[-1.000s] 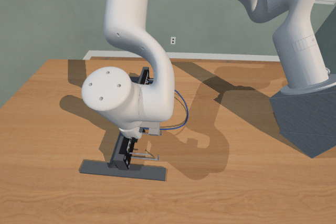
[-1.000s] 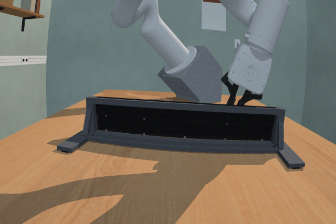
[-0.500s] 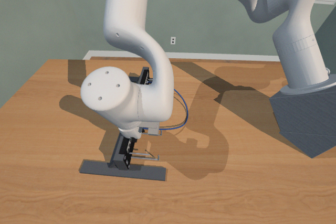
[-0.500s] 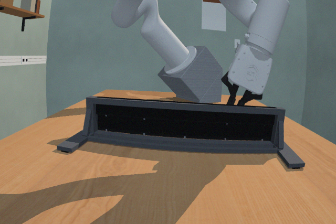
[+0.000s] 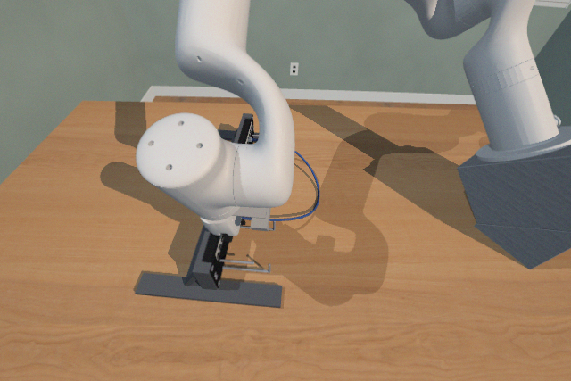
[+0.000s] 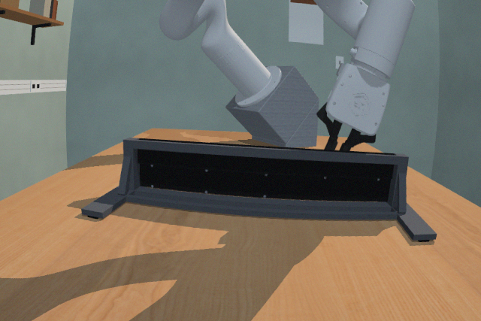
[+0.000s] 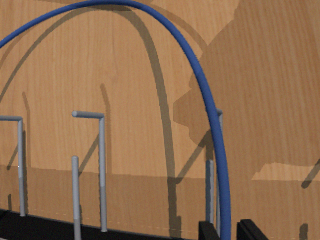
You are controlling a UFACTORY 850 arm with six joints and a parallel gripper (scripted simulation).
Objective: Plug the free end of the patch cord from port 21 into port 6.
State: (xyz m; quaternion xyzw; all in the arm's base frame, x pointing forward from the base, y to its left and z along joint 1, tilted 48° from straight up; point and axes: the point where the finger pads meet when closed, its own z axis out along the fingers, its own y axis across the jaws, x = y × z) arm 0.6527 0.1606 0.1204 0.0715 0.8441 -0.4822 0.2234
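Note:
The dark grey rack stands upright on its two feet on the wooden table; the exterior view shows its back. The blue patch cord arches out from the far part of the rack and comes back toward my gripper. My gripper sits at the rack's front, near the end closest to the top camera. It is shut on the cord's free end, which runs down between the black fingertips. The plug and the ports are hidden by the rack and my wrist.
Grey wire cable hooks stick out from the rack's front, beside and below the gripper. The robot's grey base stands on the table on the rack's port side. The rack's black edge shows at the bottom of the wrist view.

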